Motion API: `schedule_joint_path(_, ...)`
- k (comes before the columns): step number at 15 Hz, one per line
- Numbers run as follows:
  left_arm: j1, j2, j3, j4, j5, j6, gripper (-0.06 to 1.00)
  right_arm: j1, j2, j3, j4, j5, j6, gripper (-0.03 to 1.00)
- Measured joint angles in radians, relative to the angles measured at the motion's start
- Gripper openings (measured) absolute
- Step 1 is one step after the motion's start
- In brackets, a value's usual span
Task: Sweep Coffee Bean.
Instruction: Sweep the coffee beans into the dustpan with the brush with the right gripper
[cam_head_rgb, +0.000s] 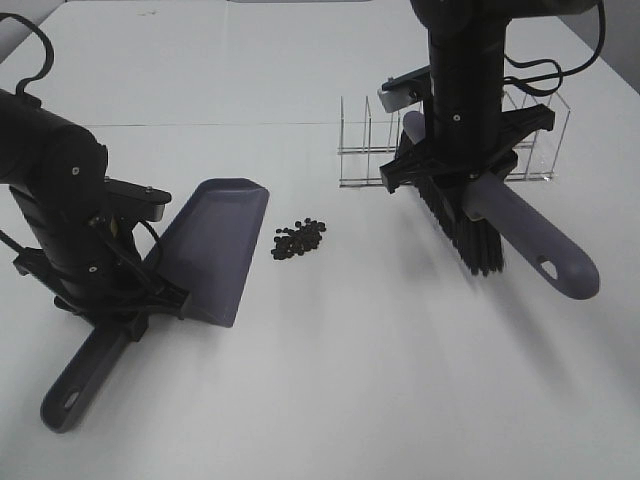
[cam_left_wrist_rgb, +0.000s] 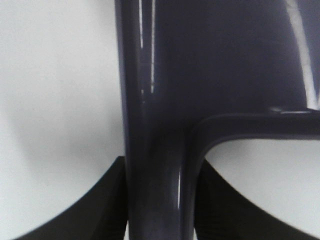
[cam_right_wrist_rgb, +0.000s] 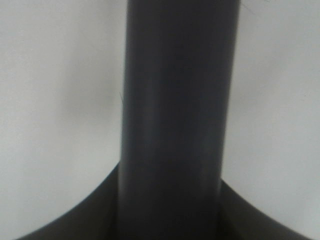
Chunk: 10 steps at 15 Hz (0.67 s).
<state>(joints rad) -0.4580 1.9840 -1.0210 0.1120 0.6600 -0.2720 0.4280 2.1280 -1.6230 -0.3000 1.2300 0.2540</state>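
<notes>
Right gripper (cam_head_rgb: 462, 172) apart from coffee bean (cam_head_rgb: 298, 238)

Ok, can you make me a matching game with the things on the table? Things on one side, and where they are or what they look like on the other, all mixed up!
Things:
1. dustpan
2. beans
3. brush
4. rack

Clues:
A. see-through, at the back
B. held on the right, black bristles pointing down
C. small dark pile in the middle
D. held on the left, open side facing the pile

Pairs: 1-D, 2-C, 3-B, 4-A
</notes>
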Motion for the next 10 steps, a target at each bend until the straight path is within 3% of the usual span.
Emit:
schedule_joint_path(5,-0.003,0.001,0.000,0.007,0.000,-0.008,0.33,0.063,0.088,-0.035,-0.016,0.000,0.042,0.30)
schedule_joint_path(10,-0.003,0.001,0.000,0.010,0.000,-0.009,0.33,0.151,0.220,-0.214,0.039,-0.003,0.040,0.30)
